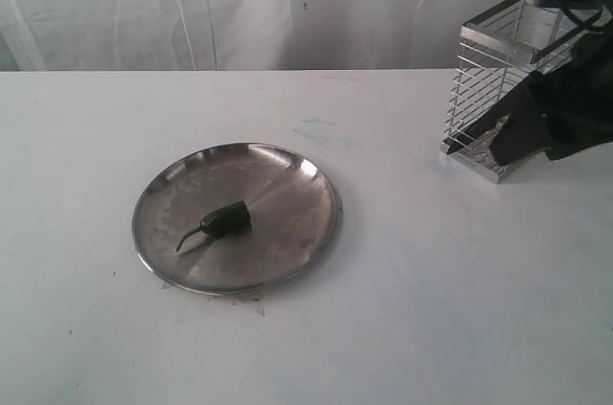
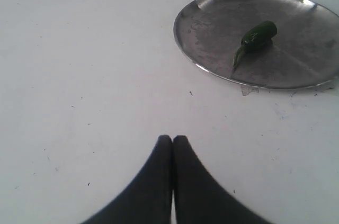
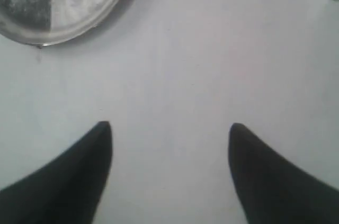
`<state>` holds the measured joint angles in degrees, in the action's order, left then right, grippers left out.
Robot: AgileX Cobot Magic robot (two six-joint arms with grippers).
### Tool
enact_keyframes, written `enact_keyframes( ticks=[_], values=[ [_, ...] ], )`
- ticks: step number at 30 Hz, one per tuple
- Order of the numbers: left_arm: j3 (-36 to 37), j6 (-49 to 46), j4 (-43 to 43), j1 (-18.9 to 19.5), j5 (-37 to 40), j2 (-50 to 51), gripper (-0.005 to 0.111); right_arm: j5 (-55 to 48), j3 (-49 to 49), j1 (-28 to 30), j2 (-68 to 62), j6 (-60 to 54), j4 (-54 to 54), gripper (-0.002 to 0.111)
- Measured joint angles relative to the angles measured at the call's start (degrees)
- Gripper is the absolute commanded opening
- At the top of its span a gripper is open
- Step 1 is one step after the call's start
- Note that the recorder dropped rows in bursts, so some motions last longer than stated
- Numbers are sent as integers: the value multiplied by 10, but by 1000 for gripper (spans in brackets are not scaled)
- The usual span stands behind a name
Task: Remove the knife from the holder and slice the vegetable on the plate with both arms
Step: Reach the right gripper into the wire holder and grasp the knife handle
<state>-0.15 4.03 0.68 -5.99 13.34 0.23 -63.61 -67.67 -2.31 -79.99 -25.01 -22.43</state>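
Left end effector (image 2: 172,142), fingertips pressed together and holding nothing, hangs over bare white surface (image 1: 431,309) a short way from the plate. Right end effector (image 3: 170,126), fingers spread wide and empty, is also above bare surface, between plate and holder. Round metal plate (image 1: 153,196) lies flat; the dark green chili pepper (image 1: 228,218) rests on it left of centre, its thin curved stem (image 1: 189,237) pointing toward the near rim. Judged light, waxy and rounded, the pepper is likely to roll or skid on the polished metal; it would best be pinned gently across its thicker body, away from the stem, leaving room for the blade. Farther back at right stands the wire-grid holder (image 1: 479,79), upright, with the black right arm (image 1: 575,99) covering its side. The knife cannot be picked out with certainty here. Judged slim, stiff and light, it should be taken by the handle above the rim and drawn straight up, since the light holder may tip or lift with it.
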Motion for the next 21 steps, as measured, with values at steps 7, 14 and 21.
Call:
enact_keyframes(
  ticks=[7, 14, 21],
  values=[
    [0, 0, 0, 0, 0, 0, 0, 163, -59, 0, -55, 94, 166, 71],
    [0, 0, 0, 0, 0, 0, 0, 193, -76, 0, -111, 63, 135, 68],
    [0, 0, 0, 0, 0, 0, 0, 210, -76, 0, -137, 44, 128, 65]
  ],
)
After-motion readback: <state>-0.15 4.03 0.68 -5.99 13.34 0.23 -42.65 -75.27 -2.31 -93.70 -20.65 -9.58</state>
